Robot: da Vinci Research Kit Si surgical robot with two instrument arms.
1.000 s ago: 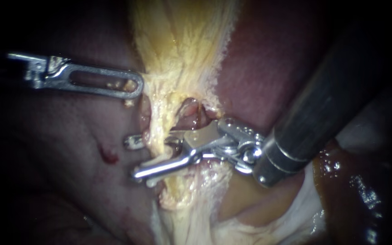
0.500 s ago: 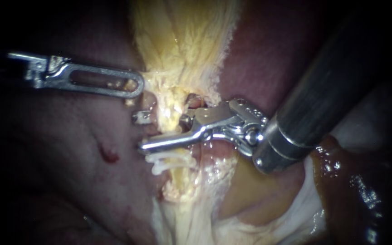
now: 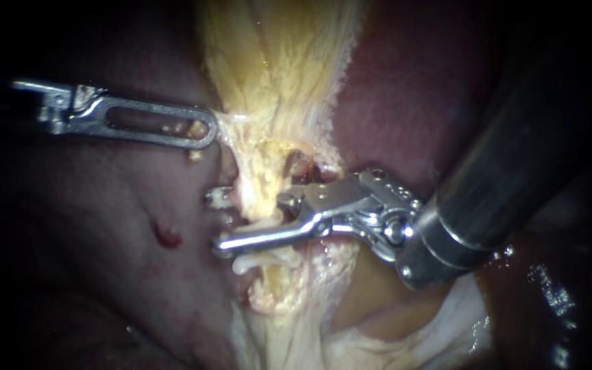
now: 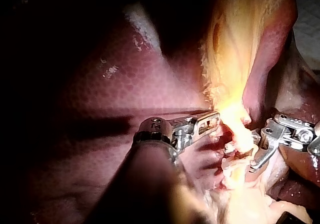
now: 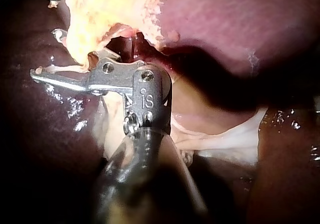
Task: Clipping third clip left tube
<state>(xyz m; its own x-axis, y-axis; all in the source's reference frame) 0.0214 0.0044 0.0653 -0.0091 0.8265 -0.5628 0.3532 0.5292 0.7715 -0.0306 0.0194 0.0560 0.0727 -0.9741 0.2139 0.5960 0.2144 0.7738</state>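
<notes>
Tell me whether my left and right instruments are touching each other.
Apart. The endoscope view shows it: bare tissue lies between the left instrument and the right instrument, whose open jaws straddle the tube.

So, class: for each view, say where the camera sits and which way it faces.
Endoscope: close over the tissue, facing the yellow fibrous strand; the silver slotted left instrument and silver hinged right instrument show.
Left wrist: behind the left instrument, looking along its dark shaft.
Right wrist: behind the right instrument, looking along its shaft.
Shared: all show the strand and both instruments.
</notes>
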